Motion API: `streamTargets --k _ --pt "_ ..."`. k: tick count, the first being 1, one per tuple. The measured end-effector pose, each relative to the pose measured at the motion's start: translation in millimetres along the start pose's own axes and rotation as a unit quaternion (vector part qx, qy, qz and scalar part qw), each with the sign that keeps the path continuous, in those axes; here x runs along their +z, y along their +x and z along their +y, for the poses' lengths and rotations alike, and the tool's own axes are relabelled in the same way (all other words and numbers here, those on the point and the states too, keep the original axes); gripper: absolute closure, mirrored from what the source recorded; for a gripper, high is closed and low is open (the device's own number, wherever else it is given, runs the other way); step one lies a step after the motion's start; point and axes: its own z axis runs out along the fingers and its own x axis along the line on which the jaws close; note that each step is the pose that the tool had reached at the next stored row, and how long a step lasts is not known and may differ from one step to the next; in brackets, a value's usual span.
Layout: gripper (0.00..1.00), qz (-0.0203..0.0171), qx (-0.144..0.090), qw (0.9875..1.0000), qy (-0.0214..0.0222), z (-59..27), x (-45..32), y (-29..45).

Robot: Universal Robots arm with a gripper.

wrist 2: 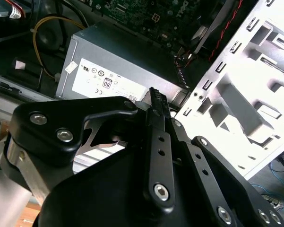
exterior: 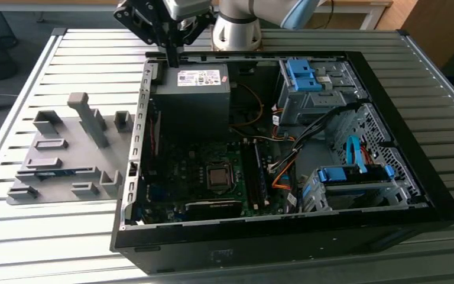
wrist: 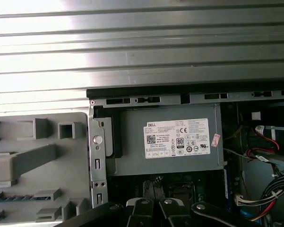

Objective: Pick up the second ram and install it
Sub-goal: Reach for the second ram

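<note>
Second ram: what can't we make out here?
- Thin blue-teal second ram stick: exterior view, too small for chips or label; first wrist view, gray plastic holder blocks and the picture edge cut it off.
- Black motherboard memory slots: exterior view, too dark and small to tell which is free.
- Gray power supply box: second wrist view, black gripper covers its near part.

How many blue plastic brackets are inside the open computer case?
2. One blue bracket sits at the far side, beside the power supply; the other at the near side, on the exterior view's right. Cables may hide more.
</note>
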Motion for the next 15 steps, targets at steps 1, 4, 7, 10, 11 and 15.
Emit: streamTargets --k 1,4,7,10,11,15 --pt "0.89 0.0 0.0 1.0 0.0 0.0 0.0 0.3" --pt "0.89 0.0 0.0 1.0 0.0 -0.1 0.1 1.4" --pt "0.89 0.0 0.0 1.0 0.0 -0.2 0.1 2.6" --pt "0.89 0.0 0.0 1.0 0.0 -0.3 0.2 3.8" --pt "0.89 0.0 0.0 1.0 0.0 -0.3 0.2 4.3" --pt "0.89 0.0 0.0 1.0 0.0 -0.5 0.2 5.9"
